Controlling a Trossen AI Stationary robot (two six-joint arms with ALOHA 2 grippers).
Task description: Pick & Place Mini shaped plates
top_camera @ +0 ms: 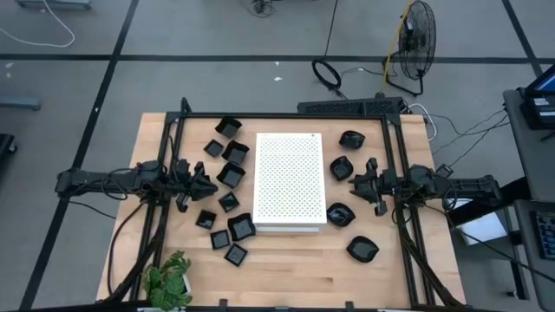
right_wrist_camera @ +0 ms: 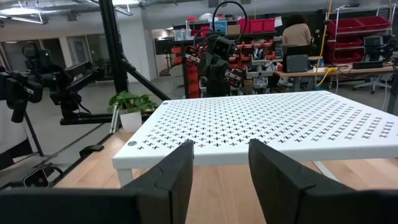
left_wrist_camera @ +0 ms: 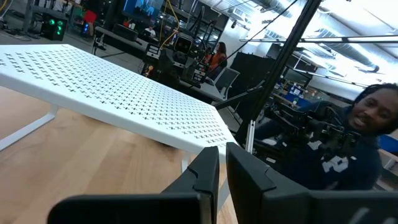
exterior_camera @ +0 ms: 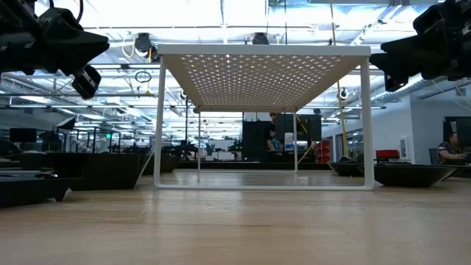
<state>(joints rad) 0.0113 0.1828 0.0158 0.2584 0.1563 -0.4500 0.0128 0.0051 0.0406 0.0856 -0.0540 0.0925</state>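
Several mini shaped plates lie flat on the wooden table on both sides of a white perforated board (top_camera: 288,182), which stands on its legs (exterior_camera: 157,125). Square black ones (top_camera: 231,175) lie scattered left of the board, and rounded ones (top_camera: 341,167) lie to its right. My left gripper (top_camera: 211,184) hovers above the left group, pointing level at the board, its fingers (left_wrist_camera: 208,168) shut on nothing. My right gripper (top_camera: 353,180) hovers at the board's right side, also level, open with nothing between its fingers (right_wrist_camera: 180,165).
A potted plant (top_camera: 169,277) stands at the table's near left corner. Black frame bars (top_camera: 286,117) run along the far edge and down both sides. A person (left_wrist_camera: 354,143) sits beyond the table, and a fan (top_camera: 414,43) stands on the floor behind it.
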